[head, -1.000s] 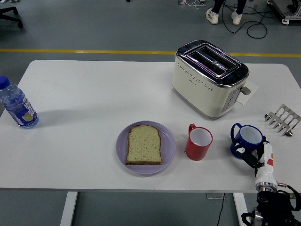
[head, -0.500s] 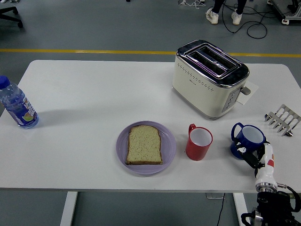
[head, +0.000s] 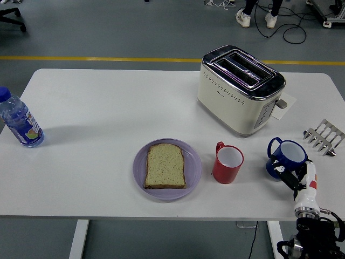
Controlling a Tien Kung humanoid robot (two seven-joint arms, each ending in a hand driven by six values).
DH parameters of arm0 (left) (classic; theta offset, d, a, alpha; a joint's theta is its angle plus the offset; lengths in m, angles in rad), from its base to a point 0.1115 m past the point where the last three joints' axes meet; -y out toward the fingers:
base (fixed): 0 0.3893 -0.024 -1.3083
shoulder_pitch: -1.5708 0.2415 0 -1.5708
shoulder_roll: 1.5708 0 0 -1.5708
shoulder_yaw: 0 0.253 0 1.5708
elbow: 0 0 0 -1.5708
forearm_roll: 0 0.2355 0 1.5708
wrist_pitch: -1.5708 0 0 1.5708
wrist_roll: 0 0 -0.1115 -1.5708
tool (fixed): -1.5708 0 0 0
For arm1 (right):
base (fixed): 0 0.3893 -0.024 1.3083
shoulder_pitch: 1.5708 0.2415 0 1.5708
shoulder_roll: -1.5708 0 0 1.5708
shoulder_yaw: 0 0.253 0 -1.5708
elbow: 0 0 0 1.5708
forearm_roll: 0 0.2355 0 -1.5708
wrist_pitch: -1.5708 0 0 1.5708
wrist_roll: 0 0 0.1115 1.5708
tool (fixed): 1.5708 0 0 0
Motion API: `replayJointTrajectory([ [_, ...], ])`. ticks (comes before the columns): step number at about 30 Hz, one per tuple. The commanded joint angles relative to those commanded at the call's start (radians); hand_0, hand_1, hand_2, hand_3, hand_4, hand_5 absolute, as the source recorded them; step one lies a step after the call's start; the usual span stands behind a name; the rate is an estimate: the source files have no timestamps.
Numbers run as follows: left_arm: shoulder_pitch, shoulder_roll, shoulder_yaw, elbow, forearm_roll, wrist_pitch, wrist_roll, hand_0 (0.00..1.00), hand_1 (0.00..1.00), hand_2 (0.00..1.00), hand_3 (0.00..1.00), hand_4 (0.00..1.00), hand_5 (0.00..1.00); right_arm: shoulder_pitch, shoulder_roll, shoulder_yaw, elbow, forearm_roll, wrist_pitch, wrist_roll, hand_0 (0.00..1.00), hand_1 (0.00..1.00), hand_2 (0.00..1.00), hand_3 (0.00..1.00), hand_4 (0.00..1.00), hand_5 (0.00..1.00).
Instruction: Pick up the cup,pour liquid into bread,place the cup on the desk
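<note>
A blue cup (head: 289,154) with its handle to the left sits near the table's right front corner, tilted slightly. My right hand (head: 288,175) comes up from the bottom right, and its black fingers are closed on the cup's lower near side. A red cup (head: 228,163) stands upright just left of it, apart from the hand. A slice of bread (head: 165,165) lies on a purple plate (head: 194,162) left of the red cup. My left arm is out of view.
A cream toaster (head: 240,89) stands behind the cups. A metal toast rack (head: 324,136) is at the right edge and a water bottle (head: 20,123) at the left edge. A person's feet (head: 256,19) show on the floor beyond the table.
My right hand and the blue cup have shifted together a little to the right and up. Everything else has stayed put.
</note>
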Motion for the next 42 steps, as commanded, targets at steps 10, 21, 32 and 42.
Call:
replayJointTrajectory([
  [10, 0.0, 0.001, -0.007, 0.0, 0.005, 0.0, 0.0, 0.633, 0.641, 0.651, 0.504, 0.239, 0.859, -0.039, -0.006, 0.133, 0.145, -0.13, 0.027, -0.15, 0.461, 0.474, 0.58, 0.573, 0.615, 0.002],
  [21, 0.001, 0.002, -0.007, 0.0, 0.008, 0.0, 0.0, 0.634, 0.641, 0.651, 0.504, 0.24, 0.859, -0.08, -0.027, 0.291, 0.385, -0.388, 0.07, -0.486, 0.455, 0.47, 0.579, 0.571, 0.617, 0.002],
  [32, -0.001, 0.003, -0.007, 0.0, 0.01, 0.0, 0.0, 0.633, 0.641, 0.651, 0.504, 0.24, 0.86, -0.101, -0.04, 0.366, 0.579, -0.547, 0.111, -0.694, 0.438, 0.469, 0.581, 0.575, 0.614, 0.002],
  [42, -0.001, 0.002, -0.01, 0.0, 0.009, 0.0, 0.0, 0.633, 0.641, 0.651, 0.504, 0.239, 0.86, -0.098, -0.058, 0.364, 0.683, -0.703, 0.148, -0.883, 0.438, 0.452, 0.575, 0.577, 0.619, 0.002],
])
